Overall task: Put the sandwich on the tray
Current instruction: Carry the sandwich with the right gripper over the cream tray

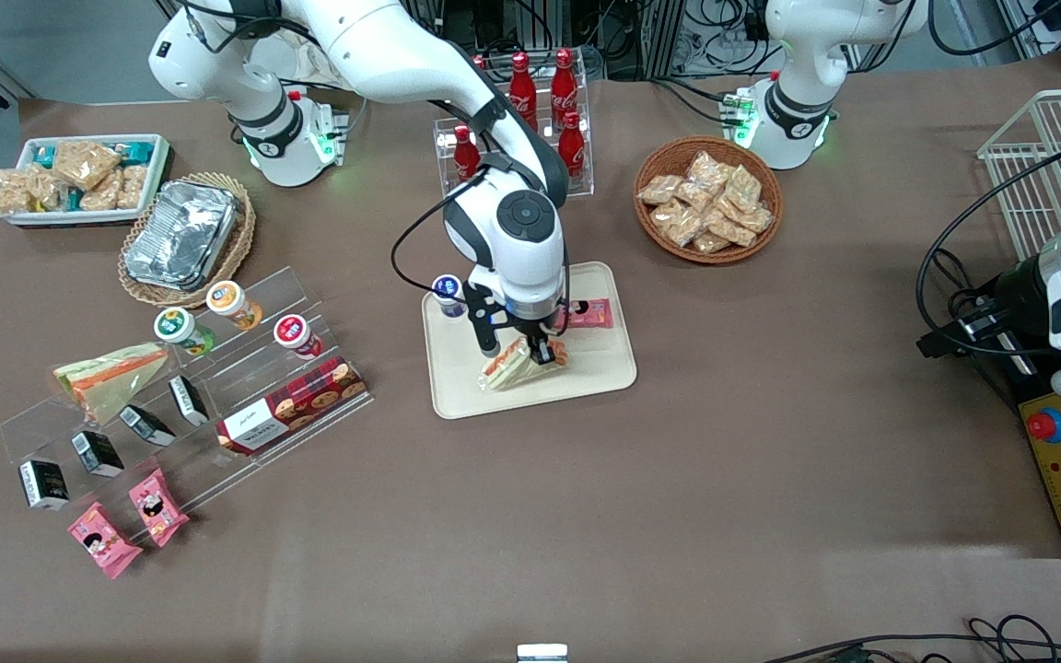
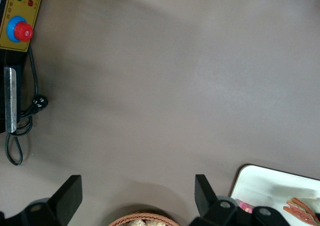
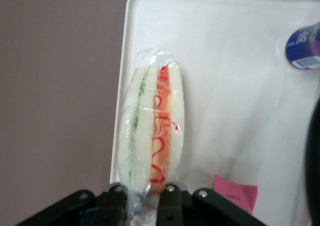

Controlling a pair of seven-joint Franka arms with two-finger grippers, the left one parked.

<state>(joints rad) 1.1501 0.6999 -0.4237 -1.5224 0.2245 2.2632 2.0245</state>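
Sandwich [image 1: 514, 366]: triangular wedge in clear wrap, pale bread faces, green and orange-red filling along its exposed edge [image 3: 152, 141]. Pinched at one end by the gripper [image 1: 521, 353], tilted, over the tray's camera-side rim.

Tray [image 1: 586, 373]: cream-beige, flat, rectangular, rounded corners, low rim, directly beneath the sandwich.

Cream tray [image 1: 604, 378], red-green-striped sandwich [image 3: 151, 136]
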